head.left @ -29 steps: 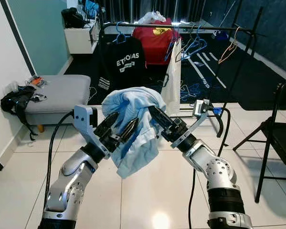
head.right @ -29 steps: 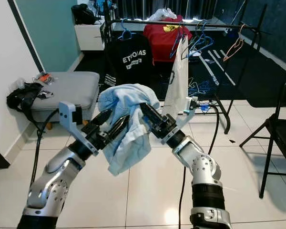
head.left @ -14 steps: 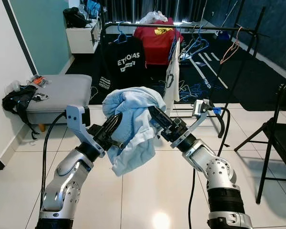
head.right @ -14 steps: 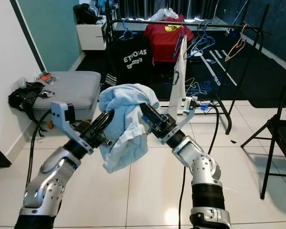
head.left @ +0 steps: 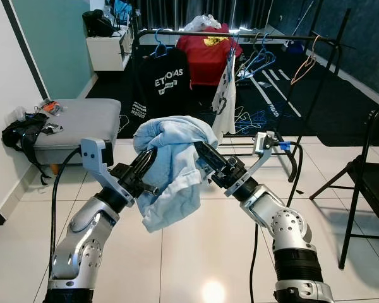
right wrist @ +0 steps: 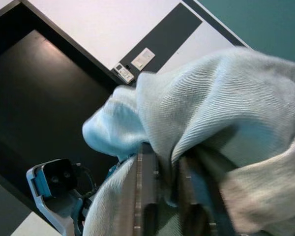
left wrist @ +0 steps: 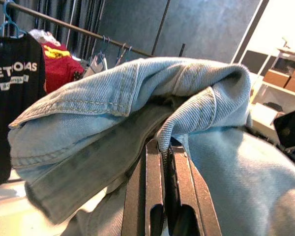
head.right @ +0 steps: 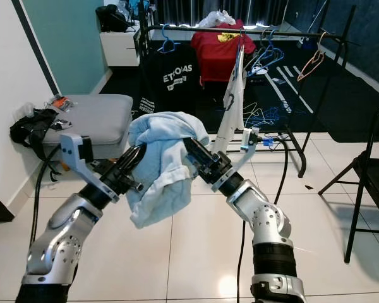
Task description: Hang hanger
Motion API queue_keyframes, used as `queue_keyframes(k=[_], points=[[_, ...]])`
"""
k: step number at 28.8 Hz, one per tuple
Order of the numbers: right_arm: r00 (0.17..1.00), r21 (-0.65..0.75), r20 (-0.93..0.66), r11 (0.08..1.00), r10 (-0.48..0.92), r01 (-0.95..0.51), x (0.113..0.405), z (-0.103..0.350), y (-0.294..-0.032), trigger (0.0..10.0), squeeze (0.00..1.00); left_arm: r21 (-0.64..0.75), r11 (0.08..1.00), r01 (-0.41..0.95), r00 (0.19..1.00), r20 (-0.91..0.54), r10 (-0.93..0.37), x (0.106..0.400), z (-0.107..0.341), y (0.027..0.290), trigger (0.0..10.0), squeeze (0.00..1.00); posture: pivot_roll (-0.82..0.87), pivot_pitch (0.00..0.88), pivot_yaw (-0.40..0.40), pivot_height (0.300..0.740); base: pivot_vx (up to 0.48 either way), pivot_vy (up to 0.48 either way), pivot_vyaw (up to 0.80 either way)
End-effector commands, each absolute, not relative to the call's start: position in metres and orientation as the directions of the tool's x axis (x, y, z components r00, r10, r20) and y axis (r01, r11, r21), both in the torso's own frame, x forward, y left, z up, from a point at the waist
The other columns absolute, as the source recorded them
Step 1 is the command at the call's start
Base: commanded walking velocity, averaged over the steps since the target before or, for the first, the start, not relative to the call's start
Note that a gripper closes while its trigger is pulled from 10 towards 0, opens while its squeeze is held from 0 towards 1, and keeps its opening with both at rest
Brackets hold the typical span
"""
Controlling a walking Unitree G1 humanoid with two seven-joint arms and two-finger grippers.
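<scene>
Both grippers pinching one bunched pale-blue denim garment [head.left: 174, 167].
Left gripper [head.left: 144, 169] and right gripper [head.left: 203, 158] are clamping it mid-air; garment hanging downward, axis unclear.

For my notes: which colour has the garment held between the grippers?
Light blue garment, like denim; clearest in left wrist view.

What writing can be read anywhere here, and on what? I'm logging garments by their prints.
"ETUDIAS", or close to it, middle letters unclear: large white print on the black T-shirt hanging on the rail.
Smaller white lines below it: too small to read.
Yellow print on the red shirt: unreadable.
</scene>
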State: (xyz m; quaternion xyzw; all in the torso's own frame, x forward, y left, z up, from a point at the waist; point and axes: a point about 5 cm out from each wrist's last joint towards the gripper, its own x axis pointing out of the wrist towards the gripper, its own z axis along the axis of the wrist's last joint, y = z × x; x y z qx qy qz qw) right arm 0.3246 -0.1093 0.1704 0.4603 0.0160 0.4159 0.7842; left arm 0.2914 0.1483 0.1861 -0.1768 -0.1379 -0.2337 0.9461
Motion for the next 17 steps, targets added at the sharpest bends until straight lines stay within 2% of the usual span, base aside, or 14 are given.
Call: queue_keyframes(k=[1,4,6,7,8,9,10,11,12,13,14,15,16,17], points=[[0.668,0.737,0.362,0.239,0.650,-0.632,0.328,0.173,-0.112,10.0,1.00,-0.271,0.845,0.461,0.861,0.366,-0.353,0.292,0.190,0.158,0.0,0.00,0.06,0.000,-0.017,0.740,0.000,0.000,0.00],[0.702,0.726,0.293,0.326,0.649,-0.605,0.328,0.164,-0.113,10.0,1.00,-0.280,0.851,0.444,0.868,0.369,-0.331,0.294,0.191,0.161,0.0,0.00,0.06,0.000,-0.017,0.740,0.000,0.000,0.00],[0.712,0.724,0.268,0.352,0.649,-0.593,0.329,0.160,-0.114,10.0,1.00,-0.282,0.853,0.440,0.870,0.370,-0.326,0.294,0.191,0.162,0.0,0.00,0.06,0.000,-0.017,0.740,0.000,0.000,0.00],[0.730,0.712,0.203,0.413,0.653,-0.568,0.328,0.151,-0.115,10.0,0.00,-0.283,0.856,0.431,0.873,0.372,-0.316,0.296,0.192,0.165,0.0,0.00,0.06,0.000,-0.016,0.740,0.000,0.000,0.00],[0.750,0.694,0.116,0.487,0.651,-0.530,0.327,0.139,-0.117,10.0,0.00,-0.286,0.860,0.422,0.875,0.376,-0.304,0.297,0.193,0.167,0.0,0.00,0.06,0.000,-0.015,0.740,0.000,0.000,0.00],[0.750,0.694,0.116,0.487,0.651,-0.530,0.327,0.139,-0.117,10.0,0.00,-0.286,0.860,0.422,0.875,0.376,-0.304,0.297,0.193,0.167,0.0,0.00,0.06,0.000,-0.015,0.740,0.000,0.000,0.00],[0.771,0.673,0.025,0.560,0.637,-0.484,0.327,0.126,-0.120,10.0,0.00,-0.290,0.865,0.410,0.879,0.377,-0.290,0.299,0.194,0.170,0.0,0.00,0.06,0.000,-0.012,0.740,0.000,0.000,0.00],[0.814,0.648,-0.141,0.674,0.564,-0.355,0.327,0.104,-0.130,10.0,0.00,-0.307,0.874,0.377,0.892,0.373,-0.254,0.302,0.195,0.175,0.0,0.00,0.06,0.000,-0.010,0.740,0.000,0.000,0.00],[0.814,0.648,-0.141,0.674,0.564,-0.355,0.327,0.104,-0.130,10.0,0.00,-0.307,0.874,0.377,0.892,0.373,-0.254,0.302,0.195,0.175,0.0,0.00,0.06,0.000,-0.010,0.740,0.000,0.000,0.00],[0.837,0.599,-0.290,0.770,0.463,-0.219,0.326,0.083,-0.142,10.0,0.00,-0.325,0.888,0.326,0.914,0.349,-0.208,0.306,0.194,0.182,0.0,0.00,0.05,0.000,-0.007,0.740,0.000,0.000,0.00],[0.837,0.599,-0.290,0.770,0.463,-0.219,0.326,0.083,-0.142,10.0,0.00,-0.325,0.888,0.326,0.914,0.349,-0.208,0.306,0.194,0.182,0.0,0.00,0.05,0.000,-0.007,0.740,0.000,0.000,0.00],[0.843,0.541,-0.385,0.832,0.376,-0.124,0.323,0.069,-0.154,10.0,0.00,-0.337,0.903,0.267,0.937,0.309,-0.162,0.311,0.190,0.188,0.0,0.00,0.05,0.000,-0.006,0.740,0.000,0.000,0.00],[0.843,0.541,-0.385,0.832,0.376,-0.124,0.323,0.069,-0.154,10.0,0.00,-0.337,0.903,0.267,0.937,0.309,-0.162,0.311,0.190,0.188,0.0,0.00,0.05,0.000,-0.006,0.740,0.000,0.000,0.00],[0.844,0.501,-0.439,0.863,0.309,-0.055,0.320,0.058,-0.164,10.0,0.00,-0.338,0.923,0.181,0.970,0.216,-0.111,0.317,0.182,0.195,0.0,0.00,0.06,0.000,-0.003,0.740,0.000,0.000,0.00]])
